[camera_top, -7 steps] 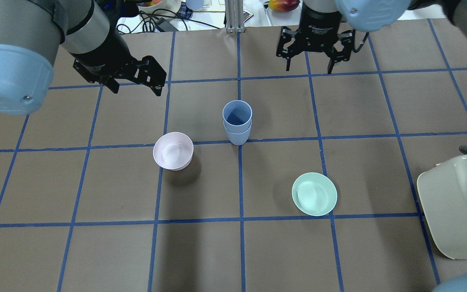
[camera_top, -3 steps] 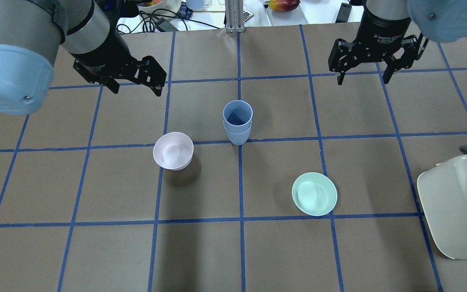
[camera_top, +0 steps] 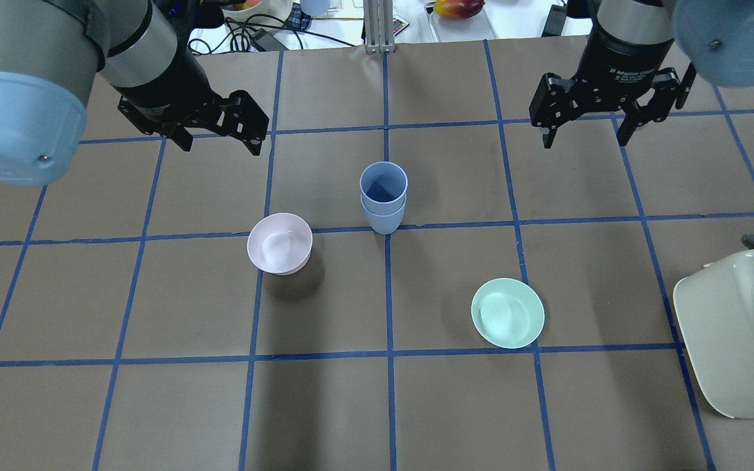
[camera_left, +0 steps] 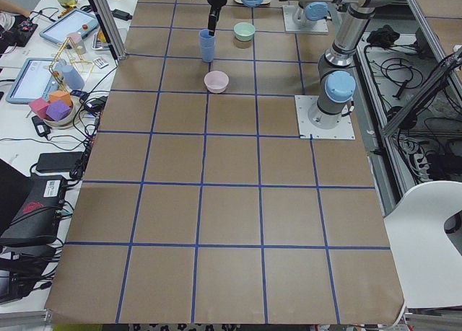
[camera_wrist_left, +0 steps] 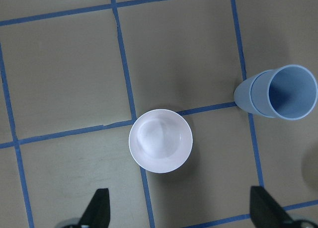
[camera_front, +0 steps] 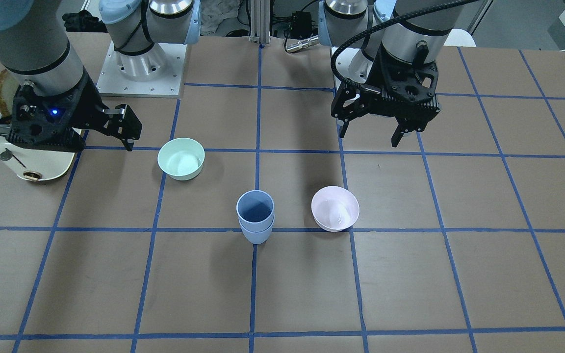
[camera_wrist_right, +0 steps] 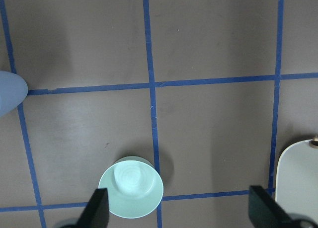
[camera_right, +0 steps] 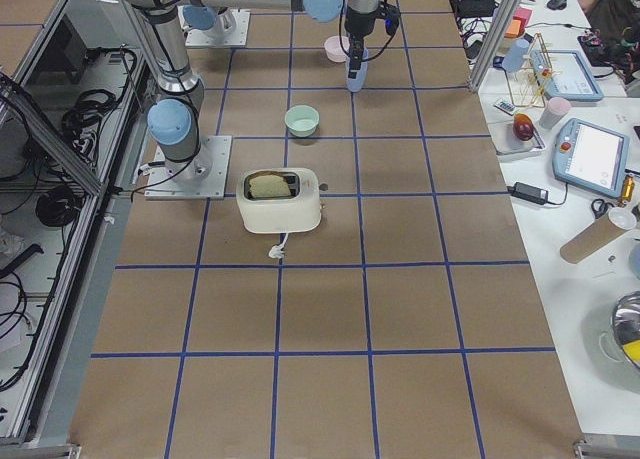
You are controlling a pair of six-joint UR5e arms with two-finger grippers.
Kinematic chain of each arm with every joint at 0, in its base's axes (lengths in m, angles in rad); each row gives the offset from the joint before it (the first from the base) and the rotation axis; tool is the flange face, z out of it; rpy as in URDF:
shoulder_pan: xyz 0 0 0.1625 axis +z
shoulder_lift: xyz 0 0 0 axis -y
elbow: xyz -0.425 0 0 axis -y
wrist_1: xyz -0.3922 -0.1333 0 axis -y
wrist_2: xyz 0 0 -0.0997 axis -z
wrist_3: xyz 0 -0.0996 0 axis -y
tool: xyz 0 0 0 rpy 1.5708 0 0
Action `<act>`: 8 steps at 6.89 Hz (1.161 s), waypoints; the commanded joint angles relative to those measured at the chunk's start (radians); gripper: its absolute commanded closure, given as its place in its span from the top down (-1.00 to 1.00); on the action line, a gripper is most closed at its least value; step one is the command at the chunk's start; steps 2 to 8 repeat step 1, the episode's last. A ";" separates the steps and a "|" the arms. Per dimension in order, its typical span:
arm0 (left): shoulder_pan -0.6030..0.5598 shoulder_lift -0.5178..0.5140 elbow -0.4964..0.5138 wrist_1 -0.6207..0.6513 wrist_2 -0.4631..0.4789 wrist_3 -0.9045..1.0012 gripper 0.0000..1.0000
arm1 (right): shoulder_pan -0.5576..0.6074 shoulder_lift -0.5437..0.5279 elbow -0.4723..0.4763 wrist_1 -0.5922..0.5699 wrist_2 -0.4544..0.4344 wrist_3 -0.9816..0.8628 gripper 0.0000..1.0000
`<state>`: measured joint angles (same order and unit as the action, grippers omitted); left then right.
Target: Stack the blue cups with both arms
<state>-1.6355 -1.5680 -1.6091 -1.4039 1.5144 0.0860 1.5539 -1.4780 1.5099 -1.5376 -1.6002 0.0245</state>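
Observation:
The two blue cups (camera_top: 383,196) stand nested, one inside the other, upright near the table's middle; they also show in the front view (camera_front: 255,215) and the left wrist view (camera_wrist_left: 276,91). My left gripper (camera_top: 220,145) is open and empty, held above the table behind and to the left of the stack. My right gripper (camera_top: 584,142) is open and empty, held above the table behind and well to the right of the stack. In the right wrist view only the edge of the cups (camera_wrist_right: 10,94) shows at the left border.
A pale pink bowl (camera_top: 279,243) sits just left of the stack. A mint-green bowl (camera_top: 507,313) sits nearer to me on the right. A cream toaster (camera_top: 737,333) stands at the right edge. Cables and clutter lie beyond the far edge.
My right gripper has swung to the right, away from the stack, still open. The left gripper and the stacked cups have not moved.

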 commanded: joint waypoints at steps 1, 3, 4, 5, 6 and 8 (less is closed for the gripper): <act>-0.001 -0.003 0.003 -0.010 0.003 -0.005 1.00 | 0.000 0.004 0.001 -0.006 0.009 -0.009 1.00; -0.001 -0.003 0.003 -0.010 0.003 -0.005 1.00 | 0.000 0.004 0.001 -0.006 0.009 -0.009 1.00; -0.001 -0.003 0.003 -0.010 0.003 -0.005 1.00 | 0.000 0.004 0.001 -0.006 0.009 -0.009 1.00; -0.001 -0.003 0.003 -0.010 0.003 -0.005 1.00 | 0.000 0.004 0.001 -0.006 0.009 -0.009 1.00; -0.001 -0.003 0.003 -0.010 0.003 -0.005 1.00 | 0.000 0.004 0.001 -0.006 0.009 -0.009 1.00; -0.001 -0.003 0.003 -0.010 0.003 -0.005 1.00 | 0.000 0.004 0.001 -0.006 0.009 -0.009 1.00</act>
